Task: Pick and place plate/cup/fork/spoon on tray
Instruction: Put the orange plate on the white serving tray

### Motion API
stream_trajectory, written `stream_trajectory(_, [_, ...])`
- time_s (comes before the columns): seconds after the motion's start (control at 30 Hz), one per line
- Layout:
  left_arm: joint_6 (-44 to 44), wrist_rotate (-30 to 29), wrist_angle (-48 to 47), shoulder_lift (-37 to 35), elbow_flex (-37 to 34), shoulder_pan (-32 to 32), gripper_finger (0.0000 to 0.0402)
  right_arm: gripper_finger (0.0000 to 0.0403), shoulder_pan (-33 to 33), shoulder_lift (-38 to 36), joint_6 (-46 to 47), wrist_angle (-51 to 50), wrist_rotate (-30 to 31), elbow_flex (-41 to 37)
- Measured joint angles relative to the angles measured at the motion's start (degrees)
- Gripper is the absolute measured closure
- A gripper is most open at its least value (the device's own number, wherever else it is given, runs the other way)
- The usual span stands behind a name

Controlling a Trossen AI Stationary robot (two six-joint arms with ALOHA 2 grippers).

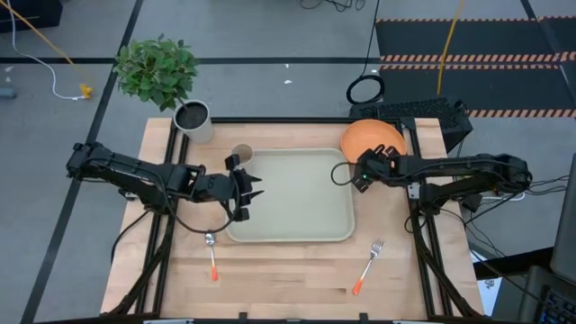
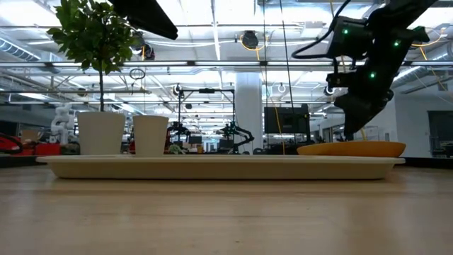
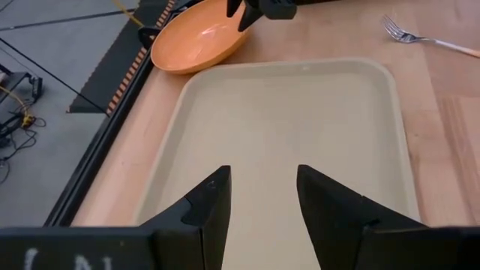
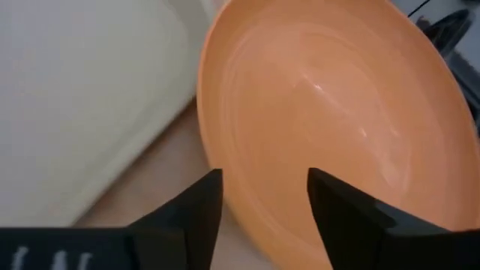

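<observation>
Two arms reached in over the table [image 1: 297, 270] from opposite sides. The left gripper [image 1: 249, 191] hovered above the left edge of the tray [image 1: 297, 220], its fingers [image 3: 214, 202] spread with a clear gap between them and nothing held; the left wrist view looked past them along the bare tray floor [image 3: 300, 120]. The right gripper [image 1: 363, 171] hung at the near rim of the plate [image 1: 371, 137], just off the tray's far right corner. Its fingers [image 4: 195, 202] stood apart over the plate's edge [image 4: 330, 112], one toward the tray side and one over the orange bowl, closed on nothing.

The plate rested on the wood beside the tray, with its rim at or slightly over the tray's corner; whether they touched could not be told. The cup [image 1: 241, 154] stood just outside the tray's far left corner, near the pot [image 1: 192, 118] of dark soil and the plant [image 1: 157, 67] behind it. The spoon [image 1: 212, 252] lay on the table near the tray's near left corner, handle pointing toward the front edge. The fork [image 1: 368, 264] lay off the near right corner, tilted, tines toward the tray. In the low view the cup [image 2: 150, 134] and pot [image 2: 101, 133] stood side by side behind the tray [image 2: 219, 166], and the plate [image 2: 354, 149] sat under the right arm.
</observation>
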Motion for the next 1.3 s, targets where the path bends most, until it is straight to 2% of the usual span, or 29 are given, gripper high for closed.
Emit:
stream_trajectory(0.23, [-0.85, 0.02, 0.47, 0.0, 0.0, 0.02, 0.0245, 0.0189, -1.37, 0.0, -1.22, 0.85, -3.11, -2.08])
stream_trajectory(0.63, [-0.62, 0.08, 1.53, 0.0, -0.01, 0.02, 0.0245, 0.0195, -1.71, 0.02, -5.2, 2.25, -3.45, -3.97])
stream_trajectory(0.77, [-0.6, 0.09, 1.53, 0.0, -0.02, 0.02, 0.0245, 0.0224, -1.76, 0.02, -5.99, 2.23, -4.66, -3.97])
stream_trajectory(1.3, [-0.55, 1.27, 1.55, 0.0, -0.02, -0.23, 0.0245, 0.0392, -2.01, 0.02, -8.15, 1.95, -7.37, -3.97])
